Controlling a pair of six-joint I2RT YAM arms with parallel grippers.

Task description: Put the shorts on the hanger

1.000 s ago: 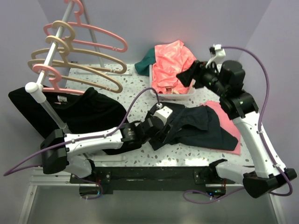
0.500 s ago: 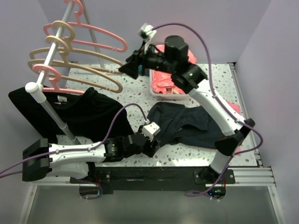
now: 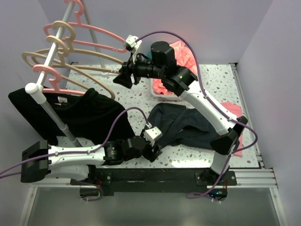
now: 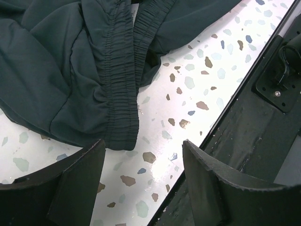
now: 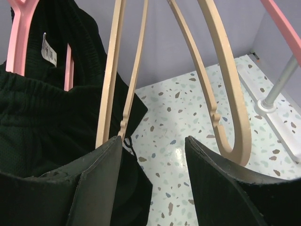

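The dark navy shorts [image 3: 188,123] lie crumpled on the speckled table; their elastic waistband fills the upper left of the left wrist view [image 4: 120,89]. My left gripper [image 3: 153,151] is open and empty, low over bare table just off the waistband's corner [image 4: 143,147]. My right gripper [image 3: 123,78] is open and empty, reaching left to the arm ends of the beige hangers [image 3: 63,24] on the rack. In the right wrist view a beige hanger's bars [image 5: 111,70] pass just above my left finger [image 5: 94,183], and a second beige hanger [image 5: 225,84] curves above the right one.
Pink hangers [image 3: 101,35] hang among the beige ones on a slanted white rail [image 3: 47,106]. A black garment with a white label [image 3: 80,113] hangs on the nearest pink hanger. A white basket [image 3: 162,97] holds a salmon garment [image 3: 181,52]. A pink cloth [image 3: 231,108] lies right of the shorts.
My right arm swung from the far right over the basket to the hanger ends, and the hangers shifted slightly. My left gripper drew back off the shorts toward the near edge.
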